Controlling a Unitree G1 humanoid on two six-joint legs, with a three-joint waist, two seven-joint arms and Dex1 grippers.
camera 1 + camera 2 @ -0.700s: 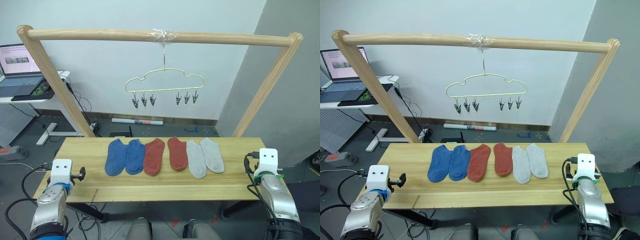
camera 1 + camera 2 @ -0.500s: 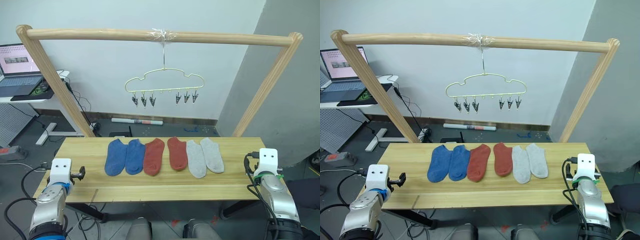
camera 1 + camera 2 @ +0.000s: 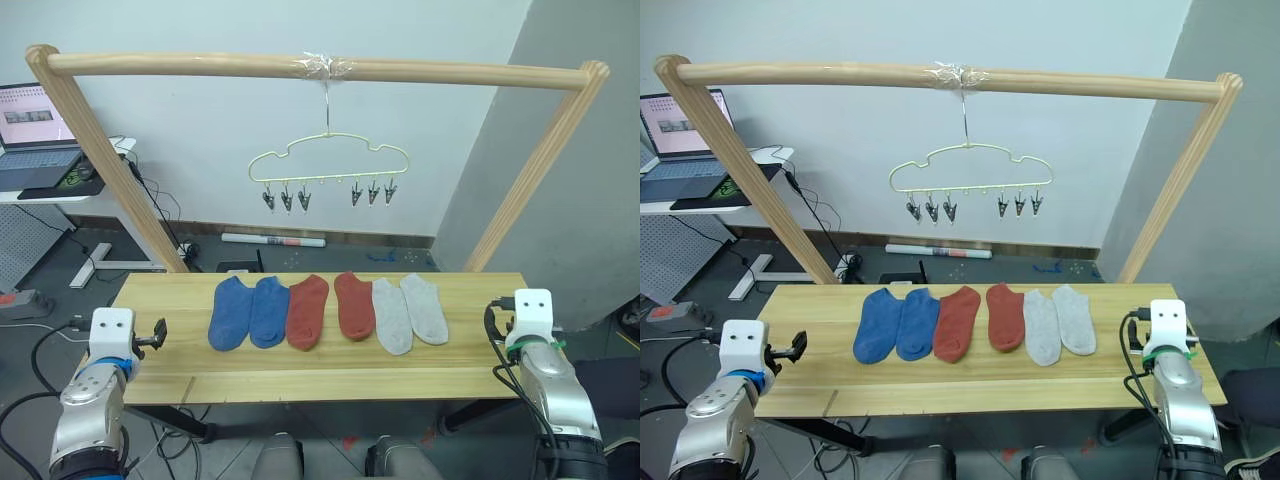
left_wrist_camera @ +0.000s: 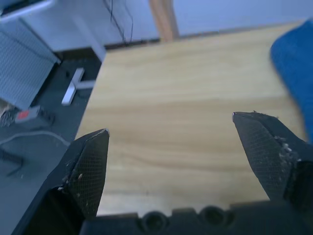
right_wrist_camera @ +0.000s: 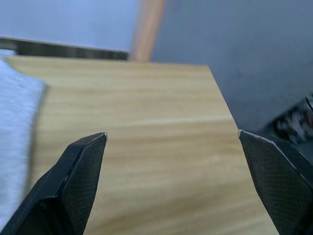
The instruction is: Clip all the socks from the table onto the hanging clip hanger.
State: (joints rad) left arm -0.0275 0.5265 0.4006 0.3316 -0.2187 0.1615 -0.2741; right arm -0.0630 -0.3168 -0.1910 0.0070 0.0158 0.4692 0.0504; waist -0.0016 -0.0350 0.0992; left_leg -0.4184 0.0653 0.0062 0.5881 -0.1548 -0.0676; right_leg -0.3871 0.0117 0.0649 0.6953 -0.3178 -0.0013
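So nothing's been clipped yet. All six socks lie flat in a row across the middle of the worktop (image 3: 150, 290): two blue socks (image 3: 250, 313), two rust-red socks (image 3: 330, 308), two light grey socks (image 3: 410, 314), packed side by side, neighbours touching or nearly so, except for a small gap between the two red ones. The clip hanger (image 3: 328, 165) hangs by its hook from the wooden rail (image 3: 200, 66) well above them, with all six metal clips (image 3: 287, 197) bare.

Left tool (image 4: 168, 142) sits at the left end of the worktop, fingers (image 4: 88, 166) spread wide with nothing between them. A bit of blue sock shows at the edge of its wrist view. Right tool (image 5: 171, 142) is at the right end, also wide open and empty, near the outer grey sock.

Things I'd worry about from here:

- The socks are so tightly packed that a pinch on one could easily drag its neighbour along, or grab two layers at once.
- They're thin and flat on the wood, so the fingertips might just scrape the surface and slide off instead of picking up fabric.
- The hanger hangs off one taped hook, so I'd guess it swings or twists the moment anything pushes on a clip. Holding a clip open while feeding in floppy fabric probably needs both arms working together.
- Loading one side first could tilt the whole thing.
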